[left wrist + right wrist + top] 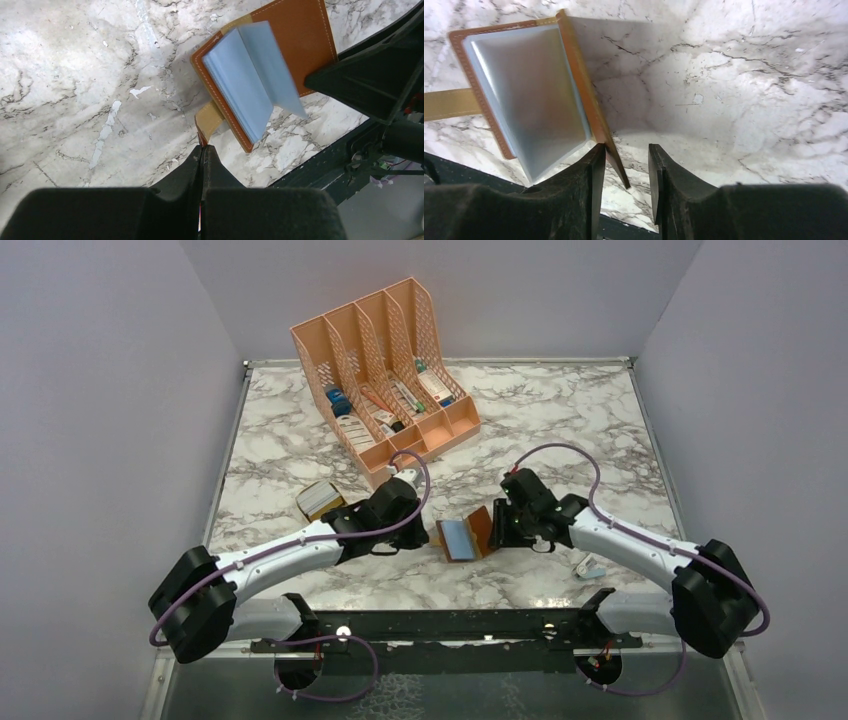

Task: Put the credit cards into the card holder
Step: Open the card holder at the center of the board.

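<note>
The card holder (466, 537), a brown wallet, lies open on the marble between my two grippers. Pale blue-grey inner leaves (245, 85) show inside its brown cover (300, 35). My left gripper (202, 146) is shut on the end of the wallet's tan strap (210, 117). My right gripper (626, 165) is open. The raised right cover (584, 95) stands edge-on between its fingers and touches only the left finger (594, 165). A small tan stack with a pale top, apparently the credit cards (320, 500), lies left of my left gripper (420, 537).
A peach slotted desk organizer (385, 375) with pens and small items stands at the back. A small pale object (590, 565) lies by my right arm (620, 540). The black base rail (440, 625) runs along the near edge. Grey walls close in three sides.
</note>
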`<state>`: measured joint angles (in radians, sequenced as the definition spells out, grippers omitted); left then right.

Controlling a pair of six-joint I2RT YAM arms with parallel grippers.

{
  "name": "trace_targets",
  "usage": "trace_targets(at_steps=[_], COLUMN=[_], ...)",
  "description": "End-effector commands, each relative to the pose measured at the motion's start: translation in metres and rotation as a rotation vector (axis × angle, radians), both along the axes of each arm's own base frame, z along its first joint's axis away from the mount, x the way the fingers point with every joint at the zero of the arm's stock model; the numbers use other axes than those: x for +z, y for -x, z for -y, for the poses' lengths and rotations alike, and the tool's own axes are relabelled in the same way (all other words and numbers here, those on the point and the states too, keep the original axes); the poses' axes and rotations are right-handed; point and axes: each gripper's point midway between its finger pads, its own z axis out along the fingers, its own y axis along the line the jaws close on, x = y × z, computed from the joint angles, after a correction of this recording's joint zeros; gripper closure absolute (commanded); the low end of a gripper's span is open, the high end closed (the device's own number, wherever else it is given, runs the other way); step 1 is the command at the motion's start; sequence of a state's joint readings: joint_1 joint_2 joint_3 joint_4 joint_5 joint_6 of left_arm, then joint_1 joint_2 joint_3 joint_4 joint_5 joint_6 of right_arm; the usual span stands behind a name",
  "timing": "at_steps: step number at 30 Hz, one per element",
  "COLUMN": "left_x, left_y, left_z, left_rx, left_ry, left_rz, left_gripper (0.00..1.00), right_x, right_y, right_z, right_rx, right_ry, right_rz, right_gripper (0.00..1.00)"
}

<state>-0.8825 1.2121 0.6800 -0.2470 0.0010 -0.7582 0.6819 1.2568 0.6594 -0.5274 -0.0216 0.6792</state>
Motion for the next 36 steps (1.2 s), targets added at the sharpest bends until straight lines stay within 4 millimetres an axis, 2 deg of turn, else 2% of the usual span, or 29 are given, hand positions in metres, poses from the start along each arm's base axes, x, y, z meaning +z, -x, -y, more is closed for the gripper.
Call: trace_targets(at_steps=[1, 10, 13, 16, 20, 24, 32, 36], left_x=[0.021, 0.038, 0.044, 0.048, 0.057, 0.059, 0.045, 0.036], left_y=[-0.004, -0.005, -0.007, -0.008, -0.008, -0.010, -0.012, -0.011], left_z=[0.011, 0.020, 0.021, 0.023, 0.028, 0.027, 0.017, 0.009], left_rx=[-0.040, -0.063, -0.058, -0.055, -0.062, -0.062, -0.022, -0.001], left_ry=[0.072, 0.132, 0.146, 0.158, 0.192, 0.178, 0.119, 0.081], left_rz=[0.053, 0.080, 0.090, 0.092, 0.102, 0.110, 0.099, 0.081], left_gripper=[1.00, 1.00, 1.00, 1.00, 1.00, 1.00, 1.00, 1.00], right_x=[0.036, 0.106, 0.121, 0.128, 0.122, 0.101, 0.055, 0.043], right_y=[-0.010, 0.003, 0.012, 0.012, 0.010, 0.010, -0.006, -0.008], right_z=[0.002, -0.064, -0.083, -0.091, -0.098, -0.103, -0.094, -0.094], right_rx=[-0.002, 0.197, 0.264, 0.280, 0.290, 0.300, 0.263, 0.258], right_ry=[0.017, -0.372, -0.509, -0.525, -0.517, -0.479, -0.308, -0.292], right_rz=[0.069, 0.089, 0.098, 0.115, 0.100, 0.056, 0.010, 0.001], right_gripper=[0.60, 0.57, 0.57, 0.57, 0.57, 0.58, 0.58, 0.56])
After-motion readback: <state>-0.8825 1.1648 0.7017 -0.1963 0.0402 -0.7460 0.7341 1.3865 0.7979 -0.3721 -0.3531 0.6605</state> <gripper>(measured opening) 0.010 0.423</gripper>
